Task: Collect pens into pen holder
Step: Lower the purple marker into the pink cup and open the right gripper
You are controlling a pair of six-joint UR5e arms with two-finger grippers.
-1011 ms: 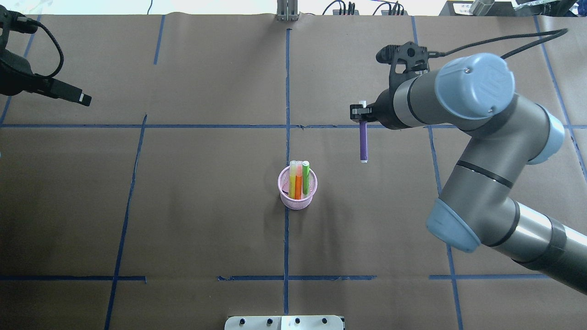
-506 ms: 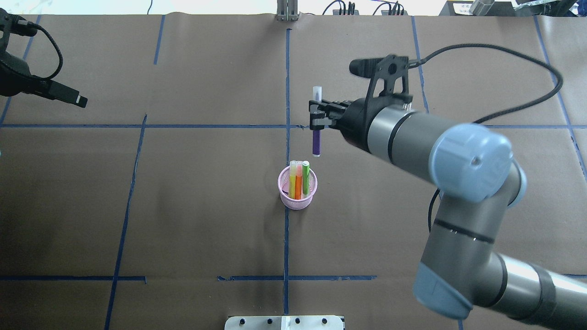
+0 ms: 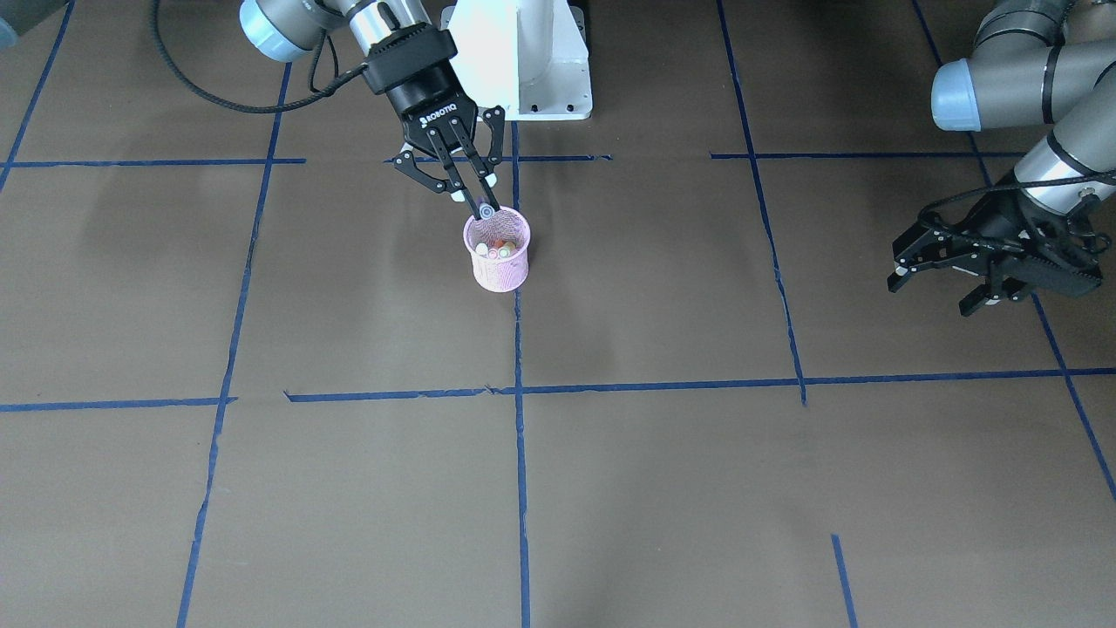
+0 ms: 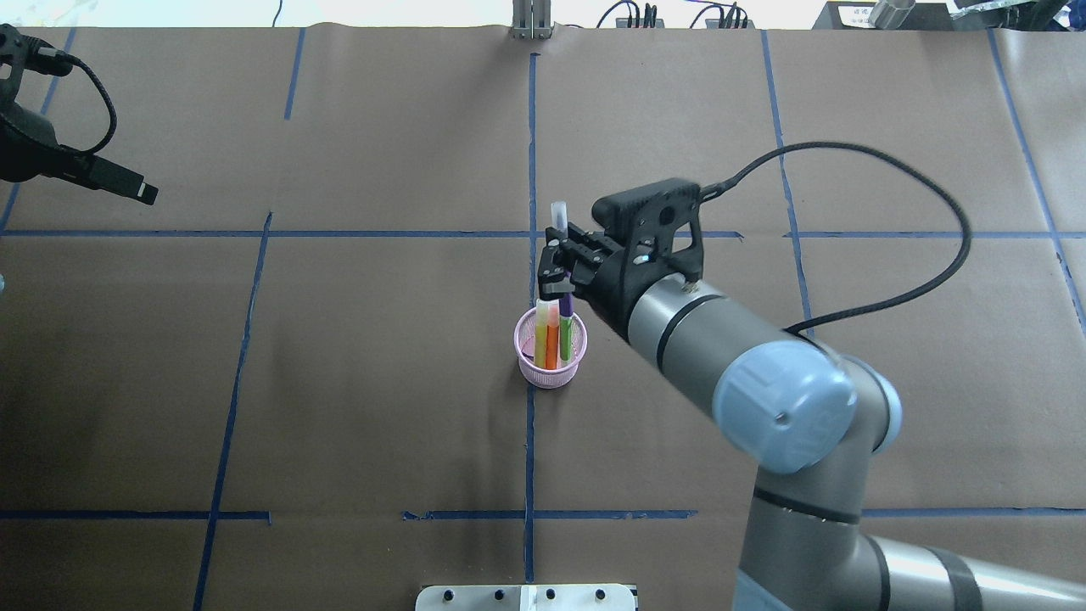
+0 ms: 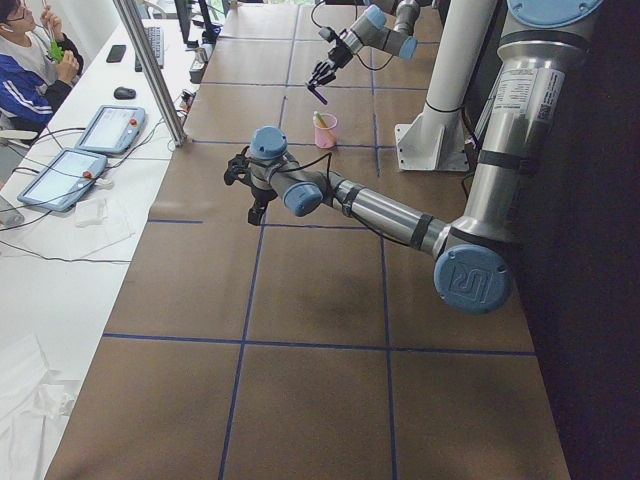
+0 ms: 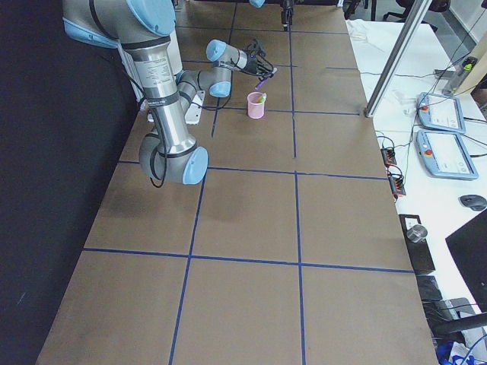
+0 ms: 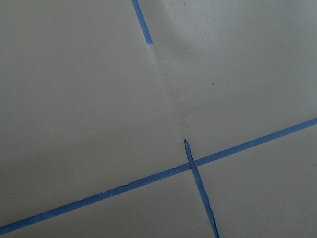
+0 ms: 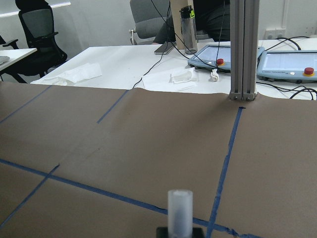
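Right gripper (image 4: 556, 273) has swung in from off to one side and now hangs directly above the pen holder (image 4: 528, 363). Its fingers are clenched on the purple pen (image 4: 566, 305), which is tilted with its pale cap poking up past them. Pen's lower tip sits just below the gripper at the holder's rim, by the top of the green pen (image 4: 565, 339), with the orange pen (image 4: 552, 341) and yellow pen (image 4: 541, 331) alongside; whether the tip is inside, cannot tell. Left gripper (image 3: 933, 292) is well apart, fingers spread, nothing in them, barely shifted.

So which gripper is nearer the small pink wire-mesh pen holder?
Right. The right gripper, holding a purple pen, is above the pen holder; the left gripper is far aside.
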